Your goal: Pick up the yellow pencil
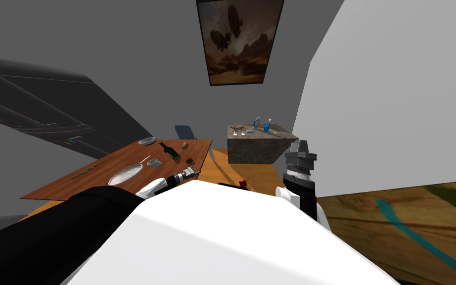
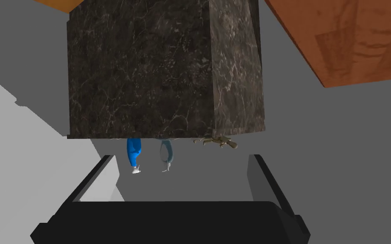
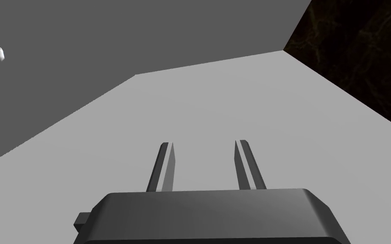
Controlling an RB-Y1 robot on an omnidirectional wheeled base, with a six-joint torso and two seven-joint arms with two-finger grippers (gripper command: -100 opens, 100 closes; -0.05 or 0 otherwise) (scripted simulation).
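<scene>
Head view: a reddish wooden table (image 1: pixel 200 148) stands ahead on the left. The pencil (image 1: pixel 92 168) lies flat on it near its left long edge and reads as a thin olive-yellow stick. Its long axis runs parallel to that edge, from the table's near end toward its far end. I cannot tell which end is the tip. Further toward the table's middle are a silver plate (image 1: pixel 126 174) and a green bottle (image 1: pixel 170 151) lying on its side. The left gripper (image 1: pixel 195 171) hovers at the table's near right corner, well apart from the pencil. The right gripper (image 1: pixel 300 144) points upward beside a dark marble block (image 1: pixel 259 146), which carries a blue spray bottle (image 1: pixel 267 127).

Left wrist view: the left fingers (image 2: pixel 105 173) stand wide apart and hold nothing. Beyond them are the marble block, the blue spray bottle and a grey spray bottle (image 2: pixel 167 153).

Right wrist view: the right fingers (image 3: pixel 169 165) stand apart at a narrower gap, with nothing between them. They face grey walls, with a dark, veined surface to one side.
</scene>
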